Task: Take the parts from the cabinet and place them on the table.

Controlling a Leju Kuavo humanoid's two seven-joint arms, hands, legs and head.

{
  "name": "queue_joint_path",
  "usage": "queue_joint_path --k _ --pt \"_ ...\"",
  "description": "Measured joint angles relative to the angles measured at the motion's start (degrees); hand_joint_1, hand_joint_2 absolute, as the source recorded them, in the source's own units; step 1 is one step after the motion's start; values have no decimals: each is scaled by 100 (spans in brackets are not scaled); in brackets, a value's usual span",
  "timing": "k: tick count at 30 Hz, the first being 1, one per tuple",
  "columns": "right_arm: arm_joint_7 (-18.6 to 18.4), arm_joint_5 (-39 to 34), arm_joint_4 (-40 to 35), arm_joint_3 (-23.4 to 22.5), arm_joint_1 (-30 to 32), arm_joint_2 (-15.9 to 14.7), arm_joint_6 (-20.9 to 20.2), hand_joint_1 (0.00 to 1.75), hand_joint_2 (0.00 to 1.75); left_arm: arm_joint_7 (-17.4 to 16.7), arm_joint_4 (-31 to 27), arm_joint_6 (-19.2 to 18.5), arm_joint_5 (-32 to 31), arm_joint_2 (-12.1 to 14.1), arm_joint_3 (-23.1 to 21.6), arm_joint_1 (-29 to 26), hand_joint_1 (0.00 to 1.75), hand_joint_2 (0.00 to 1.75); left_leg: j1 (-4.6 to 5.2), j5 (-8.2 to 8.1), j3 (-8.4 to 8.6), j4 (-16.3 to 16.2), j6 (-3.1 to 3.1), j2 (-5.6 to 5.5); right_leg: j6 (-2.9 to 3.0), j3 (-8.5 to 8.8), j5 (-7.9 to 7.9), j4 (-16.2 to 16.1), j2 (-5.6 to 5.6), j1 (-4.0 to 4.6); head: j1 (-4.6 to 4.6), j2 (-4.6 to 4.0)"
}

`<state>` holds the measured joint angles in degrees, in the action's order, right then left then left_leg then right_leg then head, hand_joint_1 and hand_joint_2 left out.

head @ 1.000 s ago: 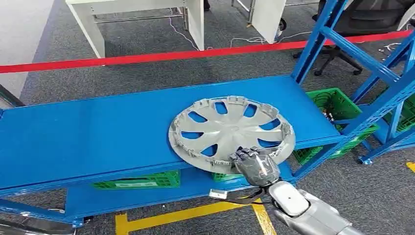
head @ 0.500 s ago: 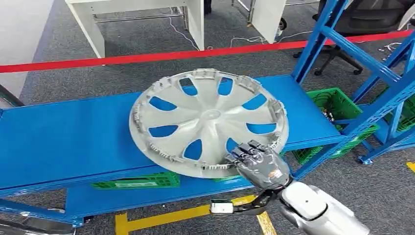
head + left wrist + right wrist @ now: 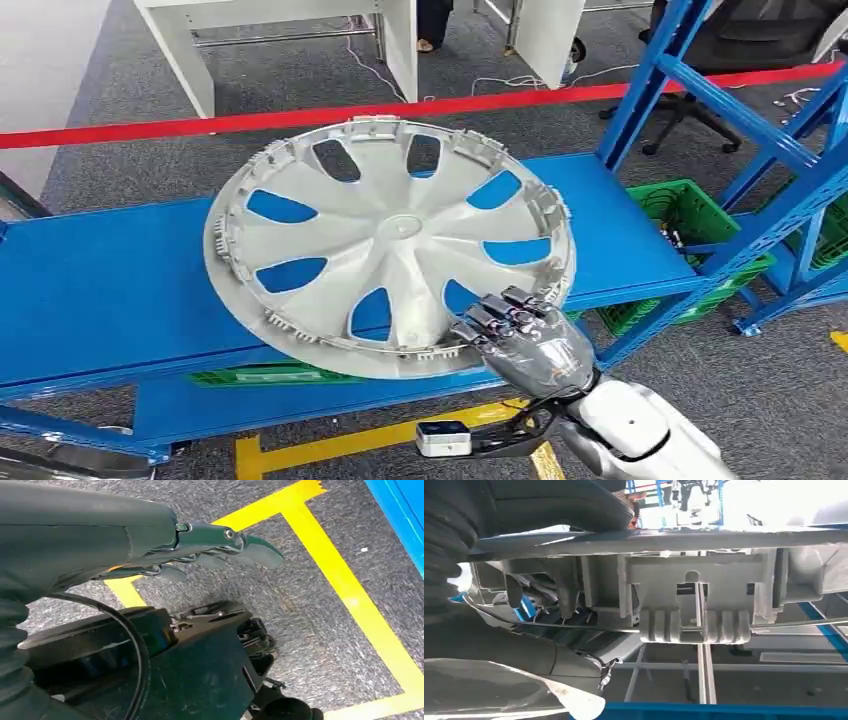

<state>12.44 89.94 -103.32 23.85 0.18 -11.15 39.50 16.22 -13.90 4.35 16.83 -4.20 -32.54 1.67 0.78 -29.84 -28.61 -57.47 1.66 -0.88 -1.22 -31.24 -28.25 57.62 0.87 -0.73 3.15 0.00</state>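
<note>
The right hand grips the hubcap by its near rim, holding it tilted up above the blue shelf — the lift-off step. The left hand hangs over the floor, fingers loosely apart, holding nothing. Next: carry the hubcap clear of the rack — steadily, since one edge bears it.

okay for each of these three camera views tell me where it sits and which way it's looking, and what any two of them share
Head view: high on the body, looking forward and down at the blue shelf; right hand grips the hubcap.
Left wrist view: on the hanging arm, facing the floor with yellow tape; left hand.
Right wrist view: behind the right hand, close on the hubcap's rim.
Shared: head and right wrist views both show the hubcap.
</note>
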Motion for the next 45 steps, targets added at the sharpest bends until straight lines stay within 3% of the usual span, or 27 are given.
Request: queue_joint_path --k 5,21,25,27,29,31,32,33,34,36,37,38,42,43,45 --pt "-284 0 48 98 -38 -2 0 175 175 -2 0 -40 -20 2 24 1 0 175 0 0 0 0 0 0 0 -1 0 0 0 0 0 0" --pt "-533 2 315 437 -222 -116 -2 175 175 55 0 -68 -26 22 85 -1 0 175 -1 0 -1 0 0 0 0 -1 0 0 0 0 0 0" --pt "-542 2 372 514 -282 -136 -2 175 175 79 0 -127 -26 70 94 3 0 175 36 21 -40 -56 61 0 -82 -20 68 -21 -3 -36 0 0" --pt "-540 2 372 536 -305 -155 -2 175 175 79 0 -134 -26 83 96 10 0 175 16 129 -18 85 140 6 -146 -13 104 -75 0 -25 0 0" --pt "-540 2 380 546 -327 -188 0 175 175 79 0 -134 -26 85 98 32 0 175 -15 221 -25 180 193 34 -140 -189 -222 214 -40 -30 22 0" --pt "-538 2 385 559 -336 -214 0 175 175 79 0 -138 -33 90 101 35 0 175 -13 236 -88 164 202 46 -170 -576 -668 1157 -40 -41 37 0" --pt "-529 2 385 571 -326 -219 0 175 175 76 0 -140 -42 92 103 33 0 175 -12 244 -112 152 199 55 -191 -757 -806 1580 -41 -40 33 0" --pt "-527 2 391 583 -313 -232 -2 175 175 68 0 -138 -48 98 105 33 0 175 -15 252 -134 134 187 57 -205 -817 -788 1742 -43 -44 37 0" --pt "-527 2 391 597 -309 -240 -2 175 175 63 0 -138 -55 101 105 35 0 175 -23 252 -151 109 186 57 -215 -729 -615 1606 -48 -54 37 0" --pt "-527 0 391 610 -312 -260 -2 175 175 57 0 -138 -63 98 107 43 0 175 -50 232 -182 35 154 55 -240 -254 -104 701 -71 -84 37 0" --pt "-527 2 391 616 -317 -264 -2 175 175 46 0 -138 -63 101 107 48 0 175 -55 204 -208 -23 111 54 -263 -29 -19 217 -85 -101 40 0" --pt "-522 0 396 623 -326 -264 -2 175 175 42 2 -138 -63 118 111 62 0 175 -28 202 -282 -74 61 43 -242 93 -92 182 -72 -51 59 -2" --pt "-509 0 389 632 -307 -271 -2 175 175 2 2 -138 -70 127 111 72 0 175 -20 271 -397 -155 -66 36 -40 -27 -83 125 -41 -62 44 2" --pt "-505 0 389 632 -309 -273 -2 175 175 -4 2 -138 -72 140 111 74 0 175 -39 159 -432 -207 -112 40 21 -57 -48 105 -65 -86 37 2" --pt "-503 0 387 632 -308 -275 -2 175 175 -9 2 -138 -79 142 111 81 0 175 -58 -354 -626 -778 -186 50 116 -149 21 107 -84 -82 0 2"
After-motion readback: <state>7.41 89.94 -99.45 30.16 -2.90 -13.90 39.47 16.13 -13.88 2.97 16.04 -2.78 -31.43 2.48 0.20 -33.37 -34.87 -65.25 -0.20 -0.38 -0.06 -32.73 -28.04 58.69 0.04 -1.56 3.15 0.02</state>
